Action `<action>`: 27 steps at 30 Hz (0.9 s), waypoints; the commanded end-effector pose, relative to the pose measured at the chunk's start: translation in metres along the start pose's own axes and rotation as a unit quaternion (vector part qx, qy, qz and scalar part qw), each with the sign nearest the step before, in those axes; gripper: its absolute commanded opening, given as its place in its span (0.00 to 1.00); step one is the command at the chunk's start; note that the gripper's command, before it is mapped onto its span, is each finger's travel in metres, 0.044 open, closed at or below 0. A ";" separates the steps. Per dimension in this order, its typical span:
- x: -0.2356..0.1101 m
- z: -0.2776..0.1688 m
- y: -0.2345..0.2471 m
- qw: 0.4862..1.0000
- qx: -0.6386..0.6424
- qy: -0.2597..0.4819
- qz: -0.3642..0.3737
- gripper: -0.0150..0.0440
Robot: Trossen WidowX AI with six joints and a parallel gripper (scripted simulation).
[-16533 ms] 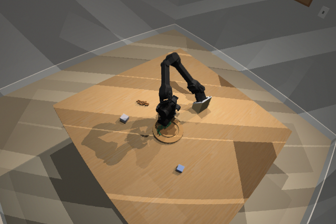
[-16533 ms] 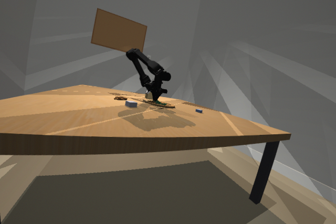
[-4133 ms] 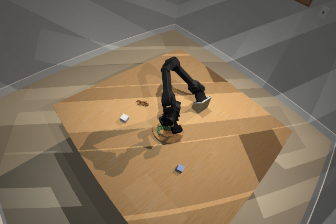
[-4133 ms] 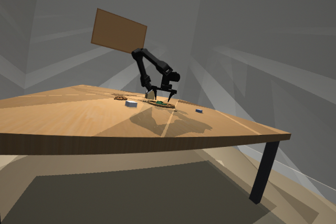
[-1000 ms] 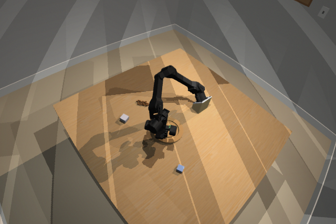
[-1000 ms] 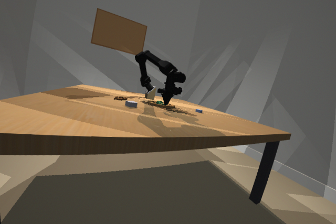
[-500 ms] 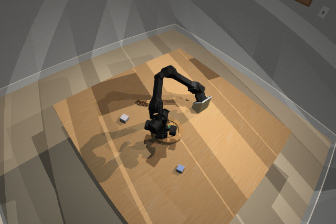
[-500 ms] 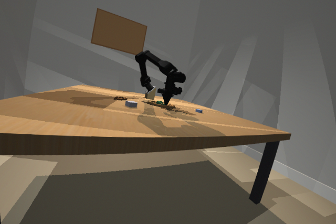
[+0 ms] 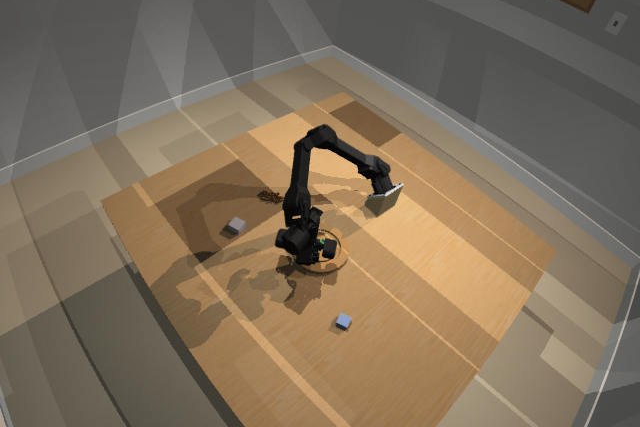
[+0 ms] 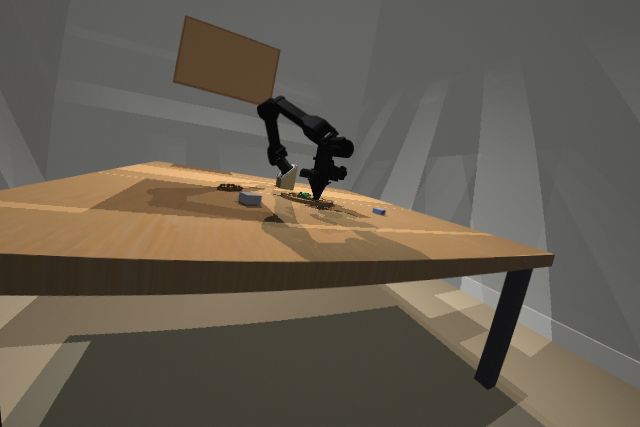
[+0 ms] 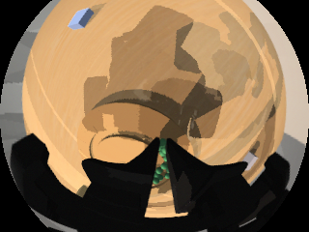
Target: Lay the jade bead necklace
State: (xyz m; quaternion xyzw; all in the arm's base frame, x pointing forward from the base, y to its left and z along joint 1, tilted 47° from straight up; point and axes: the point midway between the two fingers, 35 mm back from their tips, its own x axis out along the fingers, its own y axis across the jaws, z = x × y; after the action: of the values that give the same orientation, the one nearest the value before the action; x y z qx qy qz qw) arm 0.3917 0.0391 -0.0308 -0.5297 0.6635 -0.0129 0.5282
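Note:
The round bead board [image 9: 330, 267] [image 10: 289, 197] [image 11: 123, 116] is a light wooden disc with a ring groove, flat on the table. The jade bead necklace [image 9: 322, 241] [image 10: 303, 195] [image 11: 160, 175] is a bunched green string on the board, partly hidden by the fingers. My gripper [image 10: 316, 198] [image 11: 162, 141] points down at the board, its tips low over it. The fingers are nearly together, with green beads between the tips; it is shut on the necklace. The rest of the necklace runs back behind the tips in the wrist view. How it sits against the groove is hidden.
A brown beaded bunch [image 9: 270, 196] [image 10: 229, 187] lies beyond the arm. A pale grey block [image 9: 236, 224] [image 10: 250, 198] [image 11: 249, 160] and a blue block [image 9: 343, 321] [image 10: 378, 211] [image 11: 79, 19] stand apart from the board. The arm's pale base [image 9: 385, 202] [image 10: 285, 179] stands behind the board.

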 end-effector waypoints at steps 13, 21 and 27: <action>-0.006 -0.001 0.001 1.000 -0.005 0.003 -0.002 0.25; -0.006 -0.004 0.012 1.000 -0.005 0.003 -0.002 0.25; -0.006 -0.004 0.013 1.000 -0.005 0.003 -0.002 0.25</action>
State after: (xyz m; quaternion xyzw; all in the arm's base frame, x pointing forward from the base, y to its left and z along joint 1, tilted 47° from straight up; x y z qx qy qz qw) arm 0.3818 0.0466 -0.0311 -0.5352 0.6633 -0.0107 0.5230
